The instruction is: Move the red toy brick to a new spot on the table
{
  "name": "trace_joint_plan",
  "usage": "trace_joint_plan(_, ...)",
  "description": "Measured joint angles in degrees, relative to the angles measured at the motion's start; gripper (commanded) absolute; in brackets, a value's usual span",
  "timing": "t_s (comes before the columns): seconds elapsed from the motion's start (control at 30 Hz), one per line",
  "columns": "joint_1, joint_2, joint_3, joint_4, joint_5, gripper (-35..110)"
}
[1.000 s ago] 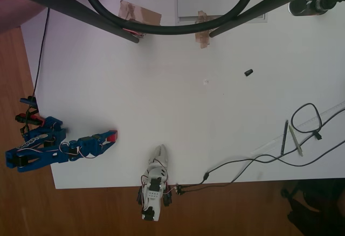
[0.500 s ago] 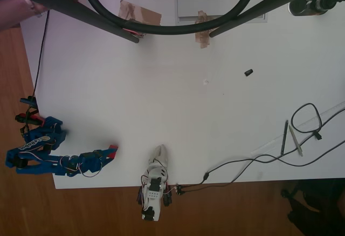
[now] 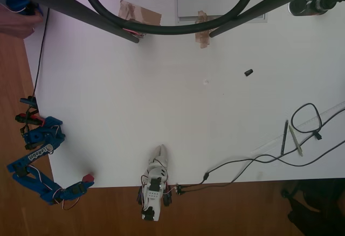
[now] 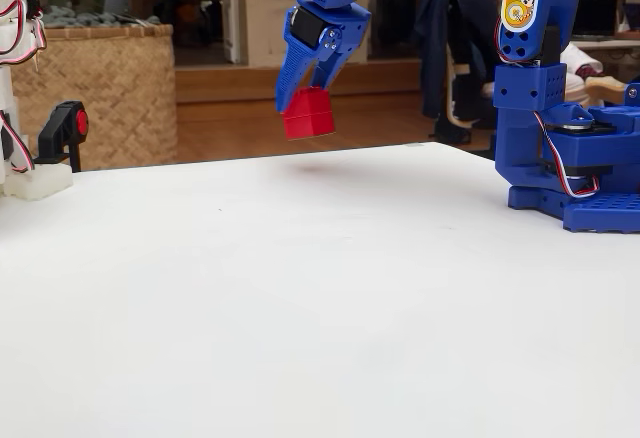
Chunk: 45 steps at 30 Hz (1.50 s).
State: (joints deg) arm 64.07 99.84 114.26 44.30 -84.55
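Observation:
My blue gripper [image 3: 85, 182] is shut on the red toy brick [image 3: 88, 178] at the white table's [image 3: 161, 112] bottom-left corner in the overhead view, right at the edge. In the fixed view the gripper [image 4: 303, 96] points down and holds the red toy brick [image 4: 308, 114] just above the far edge of the table [image 4: 300, 288], casting a faint shadow beneath. The blue arm's base [image 4: 570, 168] stands at the right.
A white arm [image 3: 155, 185] sits folded at the table's bottom edge. A small black piece [image 3: 248, 73] lies right of centre. Cables and pens [image 3: 291, 138] clutter the right side. Black tripod legs [image 3: 91, 18] and taped patches [image 3: 140, 14] line the top.
The gripper, with the red brick in it, has swung down and left in the overhead view, from over the table's left part to its bottom-left corner.

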Motion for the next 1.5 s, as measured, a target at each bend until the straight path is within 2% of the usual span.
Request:
trace_joint_plan(0.3, 15.4, -0.3, 7.0, -3.6, -9.3, 3)
trace_joint_plan(0.53, 16.0, 2.8, 17.7, -11.7, -13.7, 27)
trace_joint_plan(0.73, 13.9, 4.9, 13.6, -7.3, -13.7, 32)
trace_joint_plan(0.93, 4.5, 9.4, -1.4, 3.7, -6.8, 32)
trace_joint_plan(1.1, -7.5, 17.8, -3.2, 11.6, -2.9, 27)
trace_joint_plan(1.5, -40.0, 52.7, 38.2, 13.4, -8.6, 0)
